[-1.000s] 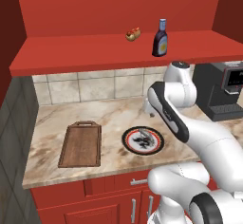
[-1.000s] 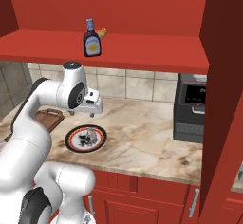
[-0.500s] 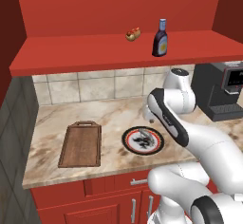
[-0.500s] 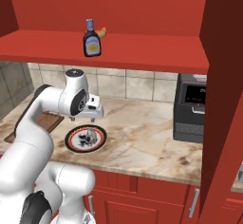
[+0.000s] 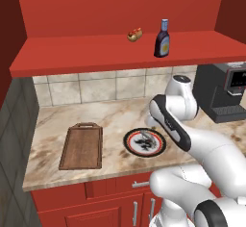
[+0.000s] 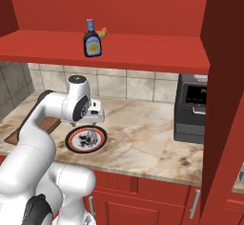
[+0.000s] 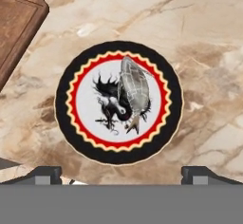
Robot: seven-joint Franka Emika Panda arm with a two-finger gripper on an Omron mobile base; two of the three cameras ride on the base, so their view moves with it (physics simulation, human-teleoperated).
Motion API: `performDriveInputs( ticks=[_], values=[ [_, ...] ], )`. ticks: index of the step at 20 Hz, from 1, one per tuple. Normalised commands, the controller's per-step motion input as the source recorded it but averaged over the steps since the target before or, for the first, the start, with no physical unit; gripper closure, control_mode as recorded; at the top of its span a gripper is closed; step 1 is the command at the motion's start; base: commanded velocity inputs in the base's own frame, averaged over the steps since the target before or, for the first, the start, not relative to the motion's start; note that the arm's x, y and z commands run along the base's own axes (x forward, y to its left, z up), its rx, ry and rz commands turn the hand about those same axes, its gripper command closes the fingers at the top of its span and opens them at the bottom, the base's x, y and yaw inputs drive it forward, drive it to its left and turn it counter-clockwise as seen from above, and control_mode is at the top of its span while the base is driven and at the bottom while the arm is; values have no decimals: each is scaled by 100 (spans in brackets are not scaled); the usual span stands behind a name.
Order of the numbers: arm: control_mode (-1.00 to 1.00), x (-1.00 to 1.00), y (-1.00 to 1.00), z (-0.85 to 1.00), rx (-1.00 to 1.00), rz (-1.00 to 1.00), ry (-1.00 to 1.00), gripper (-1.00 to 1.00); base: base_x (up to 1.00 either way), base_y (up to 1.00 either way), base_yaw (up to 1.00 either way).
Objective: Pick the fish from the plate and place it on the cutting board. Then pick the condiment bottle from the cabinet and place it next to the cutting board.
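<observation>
Two dark fingertips of the white arm's gripper stand spread wide and empty above the round black-rimmed white plate. The small silvery-grey fish lies on the plate's painted centre. The dark-brown wooden cutting board rests bare just beside the plate, on the marble counter.

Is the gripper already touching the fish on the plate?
Apart. In the hand view the gripper is open, its fingertips at the bottom edge, clear of the fish lying on the plate.
</observation>
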Motion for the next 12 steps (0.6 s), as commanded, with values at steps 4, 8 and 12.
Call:
performDriveInputs(
  ticks=[4, 8, 12],
  values=[
    [-100, 3, 0, -23, -1, 7, 0, -100, 0, 0, 0],
    [-100, 9, 0, -19, 0, 5, 0, -100, 0, 0, 0],
    [-100, 18, 0, -21, 0, 3, 0, -100, 0, 0, 0]
  ],
)
